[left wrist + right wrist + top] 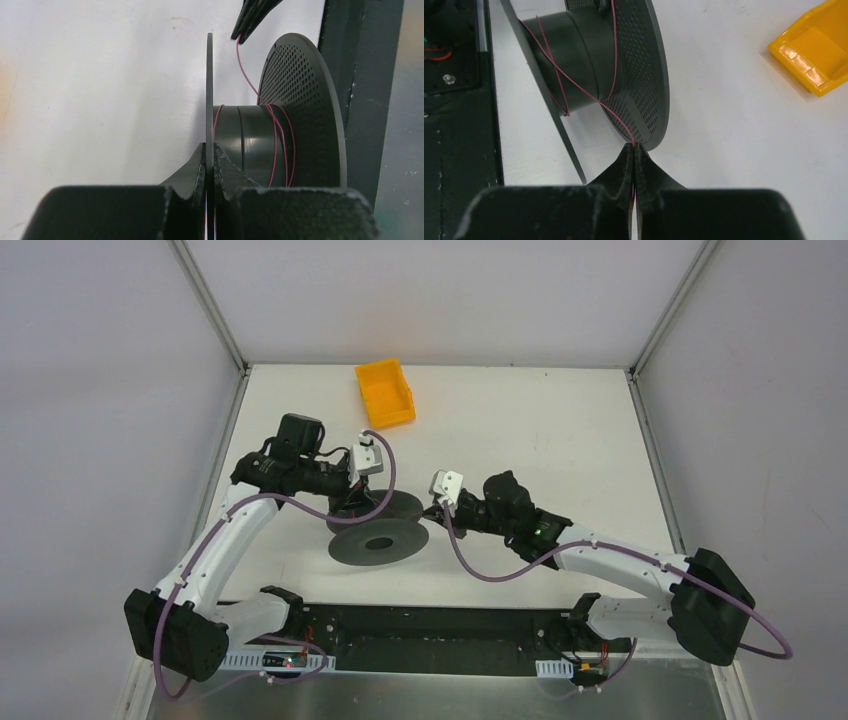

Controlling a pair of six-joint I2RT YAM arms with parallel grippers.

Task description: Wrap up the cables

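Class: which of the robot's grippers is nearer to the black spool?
Left. The left gripper is clamped on a flange of the black spool. The right gripper sits just off its rim, pinching the thin red wire.

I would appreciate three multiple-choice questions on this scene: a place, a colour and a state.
1. Where is the yellow bin?
A) far side of the table, beyond the spool
B) between the arm bases
C) on the spool

2. What colour is the cable wound on the spool?
A) green
B) white
C) reddish

3. The left gripper is:
A) open
B) shut on the spool's thin flange
C) shut on the bin

Key: 1 A, the top view shows it past the spool; 2 C, red turns show in both wrist views; 3 B, it pinches the flange.
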